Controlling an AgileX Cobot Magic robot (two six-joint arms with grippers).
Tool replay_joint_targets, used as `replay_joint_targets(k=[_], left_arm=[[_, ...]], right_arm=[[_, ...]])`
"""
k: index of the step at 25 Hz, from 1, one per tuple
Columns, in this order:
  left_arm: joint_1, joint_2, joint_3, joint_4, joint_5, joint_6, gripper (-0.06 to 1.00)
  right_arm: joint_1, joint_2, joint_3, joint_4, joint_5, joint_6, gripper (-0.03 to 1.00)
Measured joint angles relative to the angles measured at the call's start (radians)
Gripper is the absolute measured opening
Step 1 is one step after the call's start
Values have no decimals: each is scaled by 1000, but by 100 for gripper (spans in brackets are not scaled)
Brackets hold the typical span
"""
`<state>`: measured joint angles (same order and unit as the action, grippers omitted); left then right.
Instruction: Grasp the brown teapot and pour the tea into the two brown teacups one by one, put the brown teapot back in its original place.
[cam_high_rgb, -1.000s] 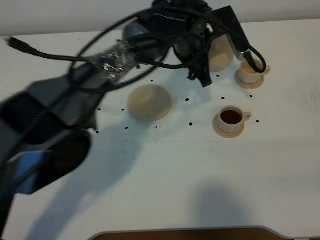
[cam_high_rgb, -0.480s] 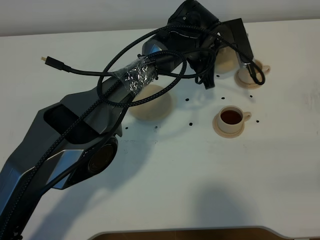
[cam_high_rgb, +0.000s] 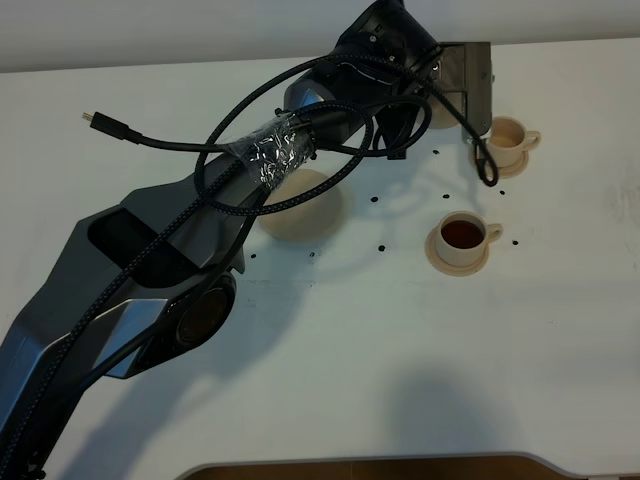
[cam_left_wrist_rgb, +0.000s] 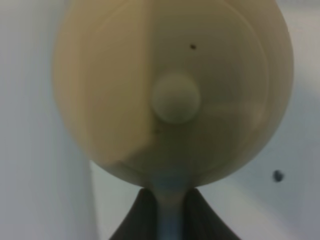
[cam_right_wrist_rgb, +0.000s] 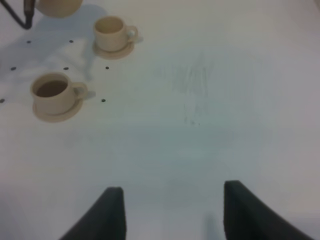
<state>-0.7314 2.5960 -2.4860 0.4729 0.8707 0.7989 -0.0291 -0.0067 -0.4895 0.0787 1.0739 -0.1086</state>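
Left pincer (cam_left_wrist_rgb: 170, 222) is clamped tight on the loop handle (cam_left_wrist_rgb: 170, 197) of the brown teapot (cam_left_wrist_rgb: 172, 95), so the pot hangs right in front of its fingers. Smooth clay, I'd guess: rigid, chippy, probably slick, and heavy with tea, so the handle's the only sane hold. Pale teacup (cam_high_rgb: 507, 137) sits just beside the pincer, filled teacup (cam_high_rgb: 461, 235) further off. Right pincer (cam_right_wrist_rgb: 170, 210) gapes wide, empty.

ref: big saucer (cam_high_rgb: 315, 212), on table (cam_high_rgb: 400, 340) | teapot (cam_left_wrist_rgb: 172, 95): behind-right of it | near cup (cam_high_rgb: 462, 236): right, slightly in front | far cup (cam_high_rgb: 507, 135): farther right, behind, beside teapot | each cup on own small saucer (cam_high_rgb: 437, 261)
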Motion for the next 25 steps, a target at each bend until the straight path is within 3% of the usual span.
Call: replay_joint_targets(k=[5, 10, 25], left_arm=[[0, 20, -1, 83, -45, 105, 13], [0, 29, -1, 95, -106, 171, 13], [-20, 96, -1, 221, -220, 203, 13]], right_arm=[[0, 0, 0, 0, 0, 0, 44], [0, 0, 0, 0, 0, 0, 44], [0, 0, 0, 0, 0, 0, 44]])
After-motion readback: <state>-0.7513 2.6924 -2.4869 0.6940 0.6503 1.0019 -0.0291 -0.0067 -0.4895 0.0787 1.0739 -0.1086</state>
